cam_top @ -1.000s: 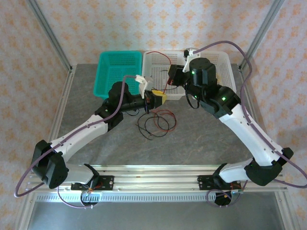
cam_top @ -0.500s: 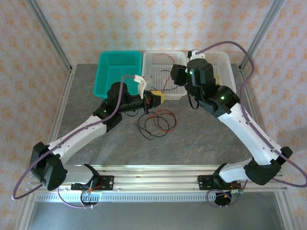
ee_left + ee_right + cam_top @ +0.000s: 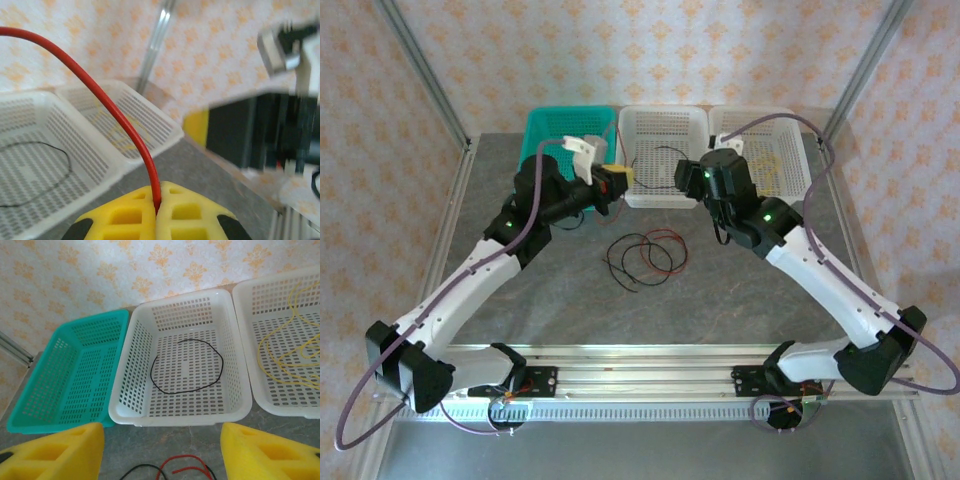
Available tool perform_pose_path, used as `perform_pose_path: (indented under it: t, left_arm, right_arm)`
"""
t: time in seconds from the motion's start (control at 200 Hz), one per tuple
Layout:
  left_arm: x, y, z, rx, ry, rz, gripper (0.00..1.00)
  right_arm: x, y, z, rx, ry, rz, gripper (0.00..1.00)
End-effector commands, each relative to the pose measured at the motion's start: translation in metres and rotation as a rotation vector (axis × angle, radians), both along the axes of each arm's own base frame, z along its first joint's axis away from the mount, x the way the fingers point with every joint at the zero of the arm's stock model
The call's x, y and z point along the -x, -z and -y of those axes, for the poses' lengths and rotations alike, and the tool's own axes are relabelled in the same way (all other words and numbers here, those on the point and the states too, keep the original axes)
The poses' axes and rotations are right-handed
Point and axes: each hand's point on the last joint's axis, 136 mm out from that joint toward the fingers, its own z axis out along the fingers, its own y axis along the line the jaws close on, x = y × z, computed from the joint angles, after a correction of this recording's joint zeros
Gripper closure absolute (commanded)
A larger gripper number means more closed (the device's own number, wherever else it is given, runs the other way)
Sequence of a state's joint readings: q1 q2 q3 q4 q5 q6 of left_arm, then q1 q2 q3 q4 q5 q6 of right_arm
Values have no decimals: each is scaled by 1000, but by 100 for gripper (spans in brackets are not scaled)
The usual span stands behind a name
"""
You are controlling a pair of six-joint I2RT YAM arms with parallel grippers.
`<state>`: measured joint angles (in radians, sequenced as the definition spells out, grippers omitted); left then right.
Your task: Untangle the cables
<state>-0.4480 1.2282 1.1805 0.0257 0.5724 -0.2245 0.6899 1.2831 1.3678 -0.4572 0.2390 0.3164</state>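
A teal basket (image 3: 65, 375) and two white baskets (image 3: 190, 320) line the tabletop's (image 3: 720, 300) far edge, and bare surface surrounds the loose red-and-black cables (image 3: 645, 258) at its middle. Since a second ago the left hand (image 3: 156, 212) has swung toward the teal basket, and the right hand (image 3: 162, 447) has backed off the middle basket, where a black cable (image 3: 152, 372) lies. The left hand pinches a red cable (image 3: 110, 107); the right gapes wide, empty.

The yellow cable (image 3: 259, 356) runs off the right wrist picture at three o'clock. The red cable (image 3: 114, 112) leaves the left wrist picture at ten o'clock, where the right arm (image 3: 270, 130) is a blur at three.
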Motion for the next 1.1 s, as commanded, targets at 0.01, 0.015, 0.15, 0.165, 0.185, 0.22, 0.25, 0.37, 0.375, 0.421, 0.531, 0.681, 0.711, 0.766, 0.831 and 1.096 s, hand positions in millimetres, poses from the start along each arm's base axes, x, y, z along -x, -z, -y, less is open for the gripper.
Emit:
perform_pose_path:
  t: [0.01,0.015,0.15,0.165,0.185,0.22,0.25,0.37,0.375,0.421,0.531,0.681,0.711,0.766,0.831,1.096]
  left_arm:
    - [-27,-22,-29,-44,-136,37,100]
    - [-29,-22,-30,-44,-141,36,100]
    - [-64,-32,-58,-46,-240,30,100]
    - [-68,-32,-61,-46,-250,27,100]
    - [-73,-33,-64,-45,-263,25,100]
    - [-81,-34,-71,-46,-289,24,100]
    - [-88,-35,-76,-49,-307,23,100]
    - [-114,-39,-93,-55,-354,27,100]
    - [-115,-39,-93,-55,-355,26,100]
    - [-124,-39,-98,-53,-365,27,100]
    - [-148,-40,-108,-40,-378,32,100]
    - [-182,-31,-117,-49,-397,21,100]
    - [-189,-28,-119,-51,-404,16,100]
    - [-202,-21,-121,-54,-407,7,100]
    - [-216,-9,-123,-68,-416,-14,100]
    - [-266,68,-126,-101,-444,-144,100]
  right_arm:
    - [-2,-7,-8,-58,-48,84,38]
    - [-2,-6,-9,-59,-51,85,37]
    - [-9,10,-30,-89,-119,90,37]
    - [-10,12,-33,-92,-124,91,37]
    - [-12,13,-36,-97,-132,94,37]
    - [-15,15,-42,-104,-145,97,37]
    - [-18,16,-46,-108,-153,99,37]
    - [-34,19,-64,-127,-173,114,37]
    - [-35,18,-64,-129,-173,116,37]
    - [-43,18,-70,-141,-172,115,37]
    - [-61,18,-89,-161,-186,103,38]
    - [-85,18,-111,-175,-201,98,38]
    - [-90,21,-115,-173,-203,94,38]
    - [-99,23,-121,-175,-204,94,38]
    - [-111,26,-128,-180,-207,87,38]
    - [-147,50,-157,-212,-246,27,38]
